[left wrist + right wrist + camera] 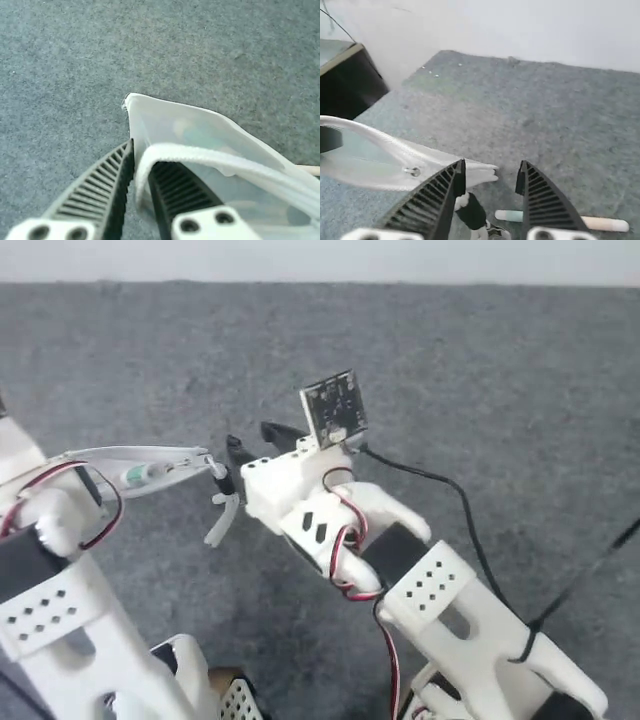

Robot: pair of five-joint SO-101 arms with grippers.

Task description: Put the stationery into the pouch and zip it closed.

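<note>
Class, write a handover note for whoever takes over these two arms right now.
Left pincer: shut on the rim of the translucent white zip pouch, holding it above the grey felt mat.
Right pincer: open, beside the pouch's zip pull.
Done: a green-marked item is inside.
Left: a white, mint and beige stick lies on the mat; put it in, then zip shut.

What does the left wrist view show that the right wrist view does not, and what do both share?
Only the left wrist view: the left hand shut on the white zip edge of the pouch. Only the right wrist view: the open right hand, the metal zip slider, a pen lying on the mat, and a wall behind. Both: the translucent pouch and the grey mat.
</note>
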